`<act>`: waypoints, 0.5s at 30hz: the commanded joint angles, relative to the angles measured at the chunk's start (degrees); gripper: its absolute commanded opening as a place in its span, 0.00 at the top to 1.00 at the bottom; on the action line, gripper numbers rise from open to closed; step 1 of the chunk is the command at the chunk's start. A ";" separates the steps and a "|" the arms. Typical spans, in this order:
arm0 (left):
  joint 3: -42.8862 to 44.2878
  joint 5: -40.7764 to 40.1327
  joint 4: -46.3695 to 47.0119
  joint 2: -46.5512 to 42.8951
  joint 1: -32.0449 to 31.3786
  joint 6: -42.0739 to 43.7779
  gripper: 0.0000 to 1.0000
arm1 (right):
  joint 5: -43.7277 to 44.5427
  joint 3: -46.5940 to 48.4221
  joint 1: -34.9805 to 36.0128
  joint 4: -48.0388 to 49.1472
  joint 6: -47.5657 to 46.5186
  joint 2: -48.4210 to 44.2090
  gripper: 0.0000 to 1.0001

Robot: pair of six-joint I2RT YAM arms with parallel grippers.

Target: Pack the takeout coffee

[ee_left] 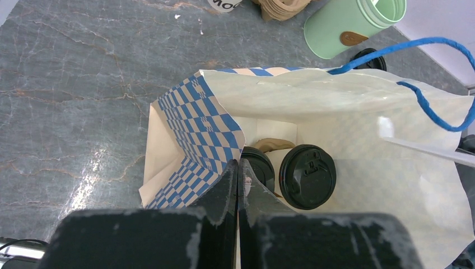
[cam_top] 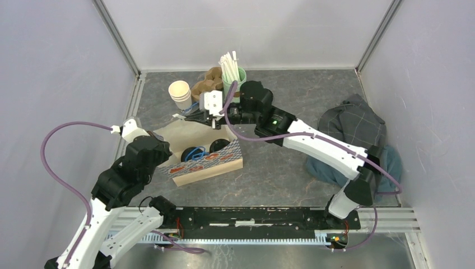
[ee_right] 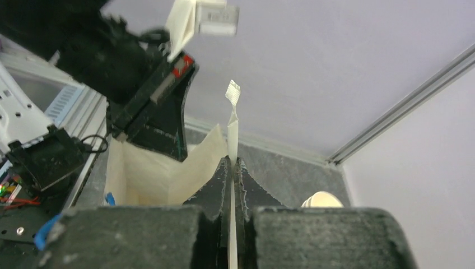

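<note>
My left pincer is pressed together on the checkered near rim of the paper bag. My right pincer is clamped on a white paper-wrapped straw above the bag, and the mouth stands open. The takeout coffee stands upright on the bag's floor, black lid up, with a second lidded cup just beside it at its 9 o'clock. A blue handle loops off the rim. On the table, around 12 o'clock from the bag, stand a green tumbler of white straws, brown cup carriers and 1 stack of white cups. A grey cloth lies at 3 o'clock.
</note>
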 commanded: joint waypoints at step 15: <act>2.21 -0.97 0.45 1.00 -0.21 0.30 0.98 | 22.15 3.36 1.91 -9.26 -5.37 0.53 0.25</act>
